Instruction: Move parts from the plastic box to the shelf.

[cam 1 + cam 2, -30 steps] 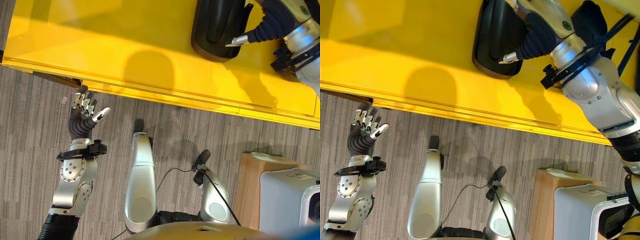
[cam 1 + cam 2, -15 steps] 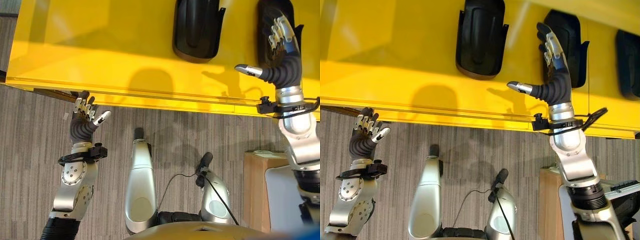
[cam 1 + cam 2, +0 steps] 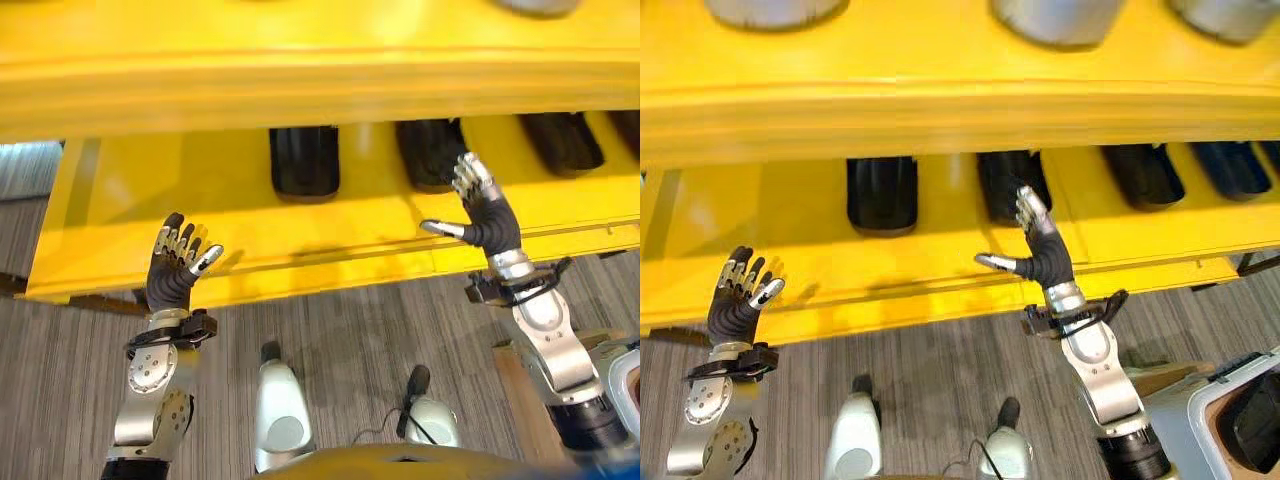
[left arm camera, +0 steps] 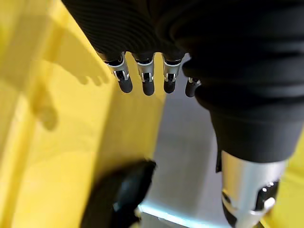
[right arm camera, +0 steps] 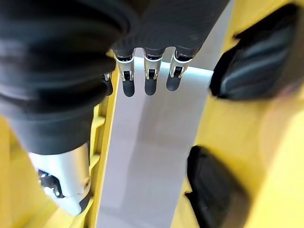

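A wide yellow shelf (image 3: 120, 190) carries a row of black parts (image 3: 304, 160) laid side by side, each with its long axis running from the front edge toward the back, likely so more fit. The right hand (image 3: 482, 208) hovers above the front edge, fingers spread, holding nothing. The left hand (image 3: 178, 264) is raised near the shelf's left end, fingers loosely open, empty.

A yellow shelf (image 3: 150, 190) stands over a grey striped floor (image 3: 350, 330); on its lower board lie black moulded parts in a row, one (image 3: 304, 160) at the left, then another (image 3: 430, 152) beside it, then more (image 3: 560, 143) to the right; silver-grey rounded parts (image 3: 1060, 15) rest on the upper board.
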